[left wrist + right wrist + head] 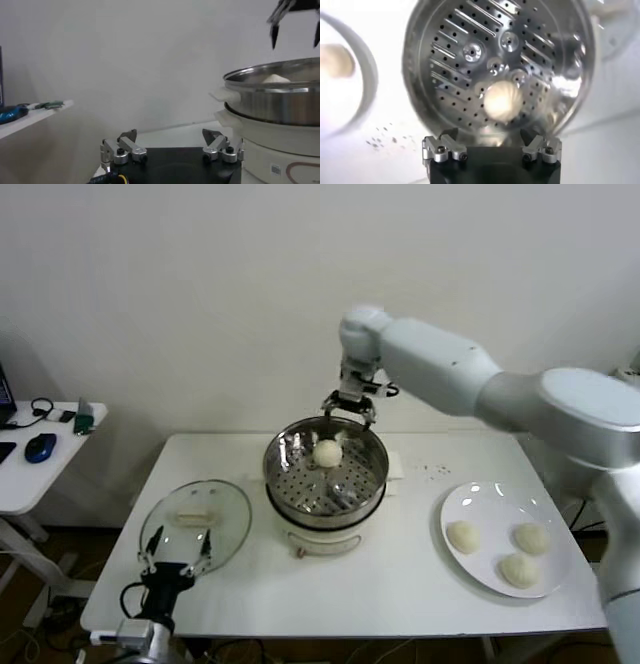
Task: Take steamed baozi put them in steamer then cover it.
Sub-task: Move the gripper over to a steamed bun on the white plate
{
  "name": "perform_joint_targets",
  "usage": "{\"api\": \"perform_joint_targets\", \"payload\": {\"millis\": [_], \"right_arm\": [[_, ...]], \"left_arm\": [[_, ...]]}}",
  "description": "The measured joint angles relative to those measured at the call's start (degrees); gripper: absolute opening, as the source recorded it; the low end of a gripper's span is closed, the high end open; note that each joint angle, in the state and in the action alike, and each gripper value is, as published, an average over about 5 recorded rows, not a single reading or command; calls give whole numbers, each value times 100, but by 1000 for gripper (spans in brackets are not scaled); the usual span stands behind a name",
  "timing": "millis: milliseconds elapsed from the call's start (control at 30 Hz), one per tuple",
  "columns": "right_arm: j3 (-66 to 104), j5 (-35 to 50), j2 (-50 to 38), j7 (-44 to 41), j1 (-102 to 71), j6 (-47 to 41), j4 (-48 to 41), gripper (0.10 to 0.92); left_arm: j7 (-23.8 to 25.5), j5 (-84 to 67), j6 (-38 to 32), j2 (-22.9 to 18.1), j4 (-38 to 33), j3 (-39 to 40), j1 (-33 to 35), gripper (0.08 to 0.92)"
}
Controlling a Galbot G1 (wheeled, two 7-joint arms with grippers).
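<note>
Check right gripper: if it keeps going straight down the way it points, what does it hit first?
Most likely the baozi lying on the steamer's perforated floor. The right gripper hangs open above the far rim, pointing down into the pot. Depth is unclear; it could meet the floor beside it.

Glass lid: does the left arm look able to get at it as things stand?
Probably yes. The left gripper hangs open at the near edge of the glass lid, which lies flat on the table with nothing on it.
</note>
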Motion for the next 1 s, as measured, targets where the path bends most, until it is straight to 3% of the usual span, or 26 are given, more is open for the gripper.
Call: {"api": "perform_joint_targets", "payload": {"millis": [200,433,700,1000], "right_arm": [[-834,1261,-1095,194,580,-1275,767,823],[-1419,2057,-2374,402,776,-2681,1551,823],[-1213,2120,-3415,510,52,-3702,2035,823],[-234,1694,-3792,663,-1407,-4162,2022,823]], "left_arm": [[0,-16,29,-21,-39,75,-17,823],[11,-3,110,-74,-103,103,-112,823],[11,13,158,-74,-112,88,-145,823],[13,41,215,-83,-107,49,-150,823]]}}
